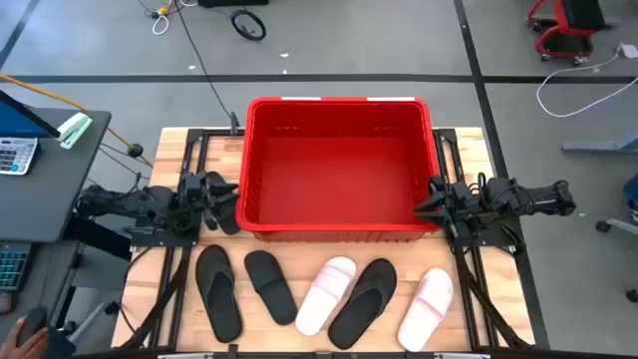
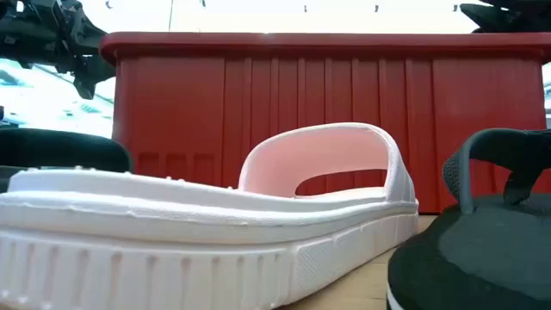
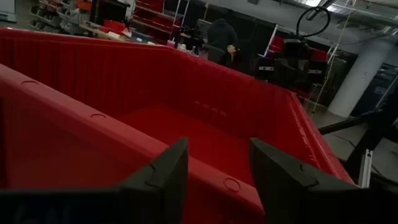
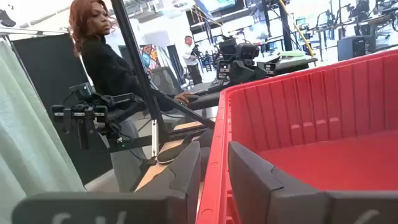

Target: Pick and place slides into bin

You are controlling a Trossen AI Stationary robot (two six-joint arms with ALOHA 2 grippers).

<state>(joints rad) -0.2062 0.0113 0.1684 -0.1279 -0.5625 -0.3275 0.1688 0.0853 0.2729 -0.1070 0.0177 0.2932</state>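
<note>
**Red bin empty, six slides in view on the table**

Seen from above, the red bin (image 1: 339,170) sits in the middle of the wooden table (image 1: 503,289) with nothing visible inside it; its floor shows bare in both wrist views as well. Five slides lie in a loose row on the near strip of table in front of the bin: a black thong flip-flop (image 1: 218,291), a black slide (image 1: 269,284), a pale pink slide (image 1: 326,294), a second black flip-flop (image 1: 364,301) and a second pink slide (image 1: 427,304); another black one is partly hidden under the left tool. By this evidence none has been placed yet and the whole job is left.

The left tool (image 1: 221,197) hangs by the bin's left wall near its front corner, fingers parted and holding nothing, the rim showing between them in its wrist view. The right tool (image 1: 436,199) mirrors it at the right front corner, fingers likewise apart and empty, straddling the rim line in its own view.

The bin's tall walls and rolled rim stand between each tool and the drop zone, so any carried slide would likely need lifting over the front wall. The pink slide and the flip-flop next to it lie close together, leaving little finger room between them; the outer slides have more open table beside them. A person (image 4: 102,56) stands beyond the table's left side
</note>
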